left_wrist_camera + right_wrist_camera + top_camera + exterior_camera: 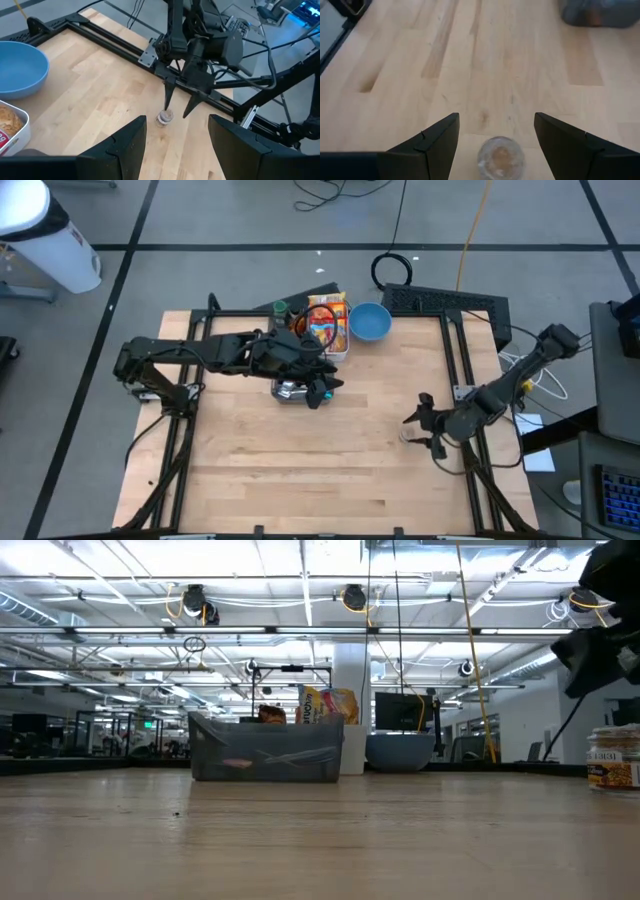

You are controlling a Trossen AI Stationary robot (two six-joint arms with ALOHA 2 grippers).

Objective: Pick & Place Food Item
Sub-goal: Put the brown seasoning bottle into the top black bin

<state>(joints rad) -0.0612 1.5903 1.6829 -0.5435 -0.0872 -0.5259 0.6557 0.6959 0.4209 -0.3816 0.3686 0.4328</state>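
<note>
A small clear-lidded jar (501, 157) with a labelled side (613, 760) stands upright on its base on the wooden table, near the right edge. My right gripper (496, 117) is open and low over the table. Its fingers are still above the jar (165, 117) and neither touches it. My left gripper (175, 150) is open and empty. It hangs above the table's middle (320, 388), pointing toward the right arm, beside a grey see-through container (290, 390).
A white tray of snack packets (328, 325) and a blue bowl (370, 322) sit at the table's far edge. The grey container (265, 750) holds something orange. Black frame rails (465, 370) border the table. Bare wood lies toward the near edge.
</note>
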